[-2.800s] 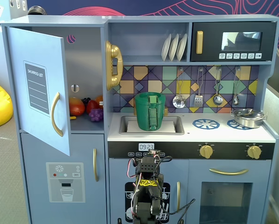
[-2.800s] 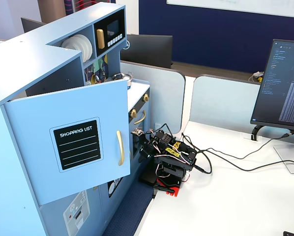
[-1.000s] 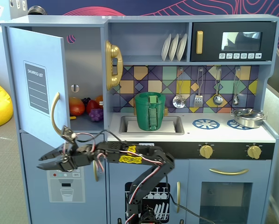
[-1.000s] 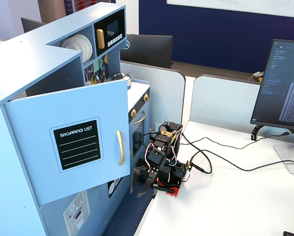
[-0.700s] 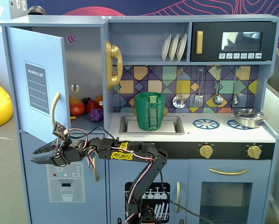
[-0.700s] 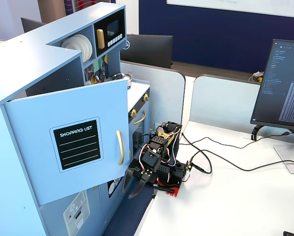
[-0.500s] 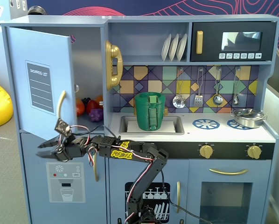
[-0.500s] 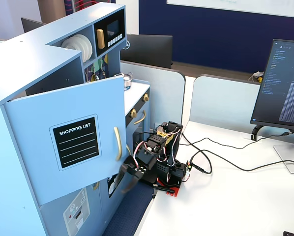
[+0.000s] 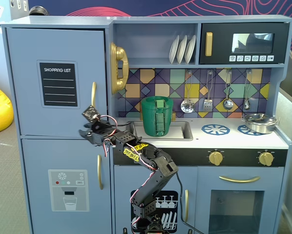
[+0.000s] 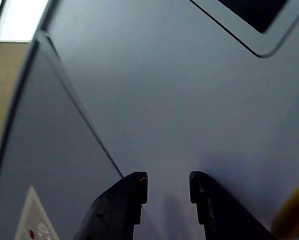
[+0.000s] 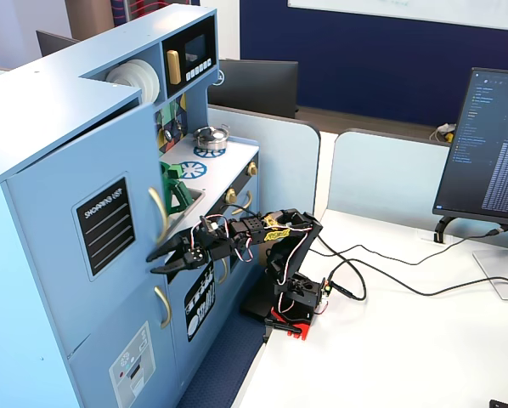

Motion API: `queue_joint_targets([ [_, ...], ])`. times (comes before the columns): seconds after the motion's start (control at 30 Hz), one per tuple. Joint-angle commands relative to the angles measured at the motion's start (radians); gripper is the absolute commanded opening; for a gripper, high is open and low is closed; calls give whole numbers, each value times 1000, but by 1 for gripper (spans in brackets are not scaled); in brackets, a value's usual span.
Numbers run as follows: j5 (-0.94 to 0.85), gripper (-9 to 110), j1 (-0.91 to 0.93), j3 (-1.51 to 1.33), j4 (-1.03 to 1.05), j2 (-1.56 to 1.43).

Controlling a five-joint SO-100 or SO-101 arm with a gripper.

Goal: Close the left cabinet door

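The left cabinet door [image 9: 58,53] is light blue with a black "SHOPPING LIST" panel [image 9: 59,84] and a gold handle [image 9: 93,95]. It stands slightly ajar, with a dark gap along its top edge in the side view. My gripper [image 9: 85,134] is open and empty. It points at the door's lower right corner, just below the handle. In the wrist view the door [image 10: 164,90] fills the frame, the two black fingertips [image 10: 139,182] sit very close to it, and the gripper [image 10: 168,182] holds nothing. From the side [image 11: 156,259] the tips reach the door [image 11: 59,255]; I cannot tell whether they touch.
Below is the door with the ice-dispenser graphic [image 9: 68,190] and its gold handle [image 9: 100,171]. A green pot [image 9: 157,116] stands in the sink, a steel pan [image 9: 260,122] on the hob. The arm's base [image 11: 288,310] sits on a white desk [image 11: 407,348] with cables and a monitor [image 11: 488,149].
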State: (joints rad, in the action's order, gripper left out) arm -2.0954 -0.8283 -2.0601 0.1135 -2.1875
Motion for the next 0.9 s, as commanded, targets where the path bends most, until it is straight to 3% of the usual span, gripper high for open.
queue_joint_targets([
  [0.0,2,0,63,5,-46,-48],
  [0.17,60,0,23,-12,67,-129],
  [0.33,150,0,5,-89,334,-284],
  [0.43,193,0,132,-158,485,-357],
  [0.7,304,0,730,-469,758,-477],
  [0.87,426,0,861,-710,1005,-735],
])
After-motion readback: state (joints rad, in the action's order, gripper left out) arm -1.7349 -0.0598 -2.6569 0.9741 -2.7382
